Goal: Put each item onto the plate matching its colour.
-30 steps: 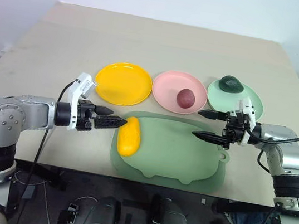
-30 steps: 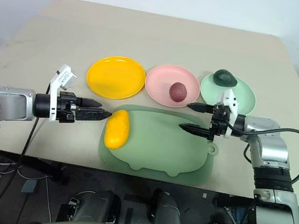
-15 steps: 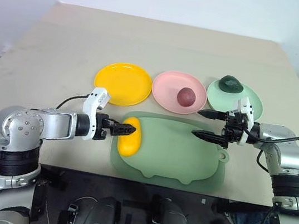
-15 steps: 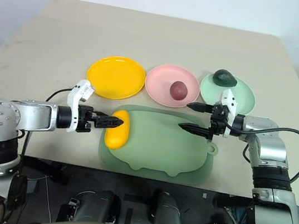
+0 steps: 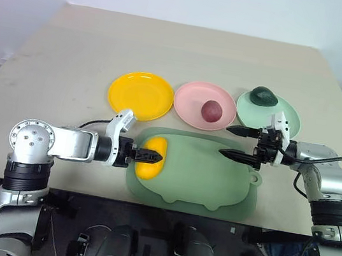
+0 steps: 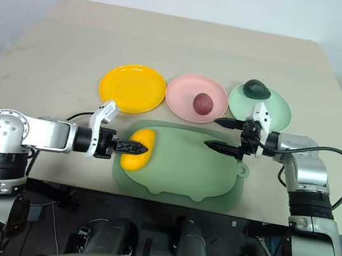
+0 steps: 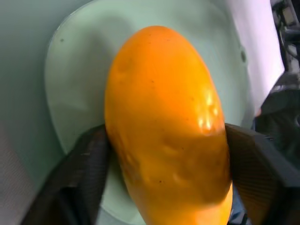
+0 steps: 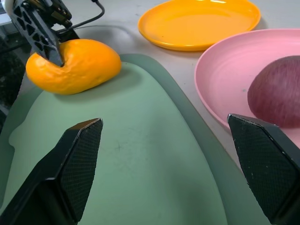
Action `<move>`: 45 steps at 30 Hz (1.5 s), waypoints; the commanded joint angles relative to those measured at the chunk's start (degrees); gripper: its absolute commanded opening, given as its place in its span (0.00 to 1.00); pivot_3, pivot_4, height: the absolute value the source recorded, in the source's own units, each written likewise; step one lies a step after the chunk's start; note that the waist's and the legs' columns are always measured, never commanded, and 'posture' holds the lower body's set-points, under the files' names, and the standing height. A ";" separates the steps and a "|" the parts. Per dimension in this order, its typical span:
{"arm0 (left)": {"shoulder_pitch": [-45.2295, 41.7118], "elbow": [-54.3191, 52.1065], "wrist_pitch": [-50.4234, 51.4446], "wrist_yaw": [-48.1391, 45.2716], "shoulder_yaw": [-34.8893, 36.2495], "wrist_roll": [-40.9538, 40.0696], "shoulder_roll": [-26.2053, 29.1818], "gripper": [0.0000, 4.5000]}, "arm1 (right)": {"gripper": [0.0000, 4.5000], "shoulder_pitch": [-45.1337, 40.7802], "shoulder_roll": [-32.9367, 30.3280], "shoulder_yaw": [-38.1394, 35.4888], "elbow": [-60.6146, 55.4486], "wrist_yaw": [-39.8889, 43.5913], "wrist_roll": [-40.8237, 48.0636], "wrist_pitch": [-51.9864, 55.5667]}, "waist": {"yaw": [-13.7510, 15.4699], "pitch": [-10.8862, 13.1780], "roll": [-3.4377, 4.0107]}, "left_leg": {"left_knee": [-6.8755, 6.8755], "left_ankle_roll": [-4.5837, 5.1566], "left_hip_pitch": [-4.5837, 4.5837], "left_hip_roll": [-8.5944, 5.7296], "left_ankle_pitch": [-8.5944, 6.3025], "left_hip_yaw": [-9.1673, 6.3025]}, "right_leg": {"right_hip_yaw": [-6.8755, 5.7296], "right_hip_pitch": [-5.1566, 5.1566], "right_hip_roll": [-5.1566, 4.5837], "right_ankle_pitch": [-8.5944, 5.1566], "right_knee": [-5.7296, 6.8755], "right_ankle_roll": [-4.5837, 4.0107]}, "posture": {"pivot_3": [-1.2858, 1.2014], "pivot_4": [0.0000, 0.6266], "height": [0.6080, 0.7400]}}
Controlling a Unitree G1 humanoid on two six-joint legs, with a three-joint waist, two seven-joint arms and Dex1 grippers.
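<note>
Mango [image 5: 151, 156] lies at the left end of the sage green tray [image 5: 214, 186], long axis running from the near edge of the tray toward the plates, tilted slightly. Left gripper [image 5: 147, 156] reaches in from the robot's left, roughly level, so its fingers cross the mango's short axis near the middle. Left wrist view confirms this: one black finger [image 7: 84, 168] on each flank of the fruit, both touching the skin. Jaws are clamped on the mango; fruit looks to be resting on the tray, not lifted.

Yellow plate [image 5: 140, 95] sits on the table beyond the tray's left corner, just past the mango's far end and a little to the robot's left. Judgement: the carry is short, mostly away from the robot, in line with the fruit's own long axis.

Left arm is clearly the nearer one to both mango and yellow plate. Right gripper [image 5: 242, 143] hovers over the tray's right end, fingers spread wide, holding nothing, well apart from the mango.

Maroon fruit [image 5: 211, 111] already on the pink plate [image 5: 191, 99]; avocado [image 5: 264, 96] on the mint plate [image 5: 288, 116]. Mango appears to be the last item.
</note>
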 commanded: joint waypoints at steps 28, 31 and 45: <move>-6.54 4.86 -53.61 -37.07 -5.51 50.68 5.97 0.70 | 1.00 -3.14 0.61 -0.79 0.94 -0.26 -0.25 0.72 | 0.10 0.04 0.05 | -0.08 -0.03 0.08 -0.08 0.01 0.25 | -0.03 0.07 0.02 -0.05 -0.12 -0.06 | 0.52 0.24 1.00; -8.21 9.00 -57.16 -37.34 -5.10 54.09 2.81 0.70 | 1.00 -3.09 0.63 -0.90 0.46 -0.40 -0.04 1.20 | 0.05 0.04 0.04 | -0.09 -0.03 0.07 -0.07 0.01 0.26 | -0.05 0.05 0.03 -0.05 -0.11 -0.06 | 0.52 0.24 1.00; -16.64 33.34 -70.32 -32.60 -2.54 68.45 -5.48 0.70 | 1.00 -2.14 0.46 -1.04 -2.09 -1.38 0.35 2.68 | 0.04 0.04 0.04 | -0.09 0.01 0.00 -0.04 -0.01 0.22 | -0.15 0.04 0.02 -0.04 -0.08 -0.04 | 0.52 0.24 1.00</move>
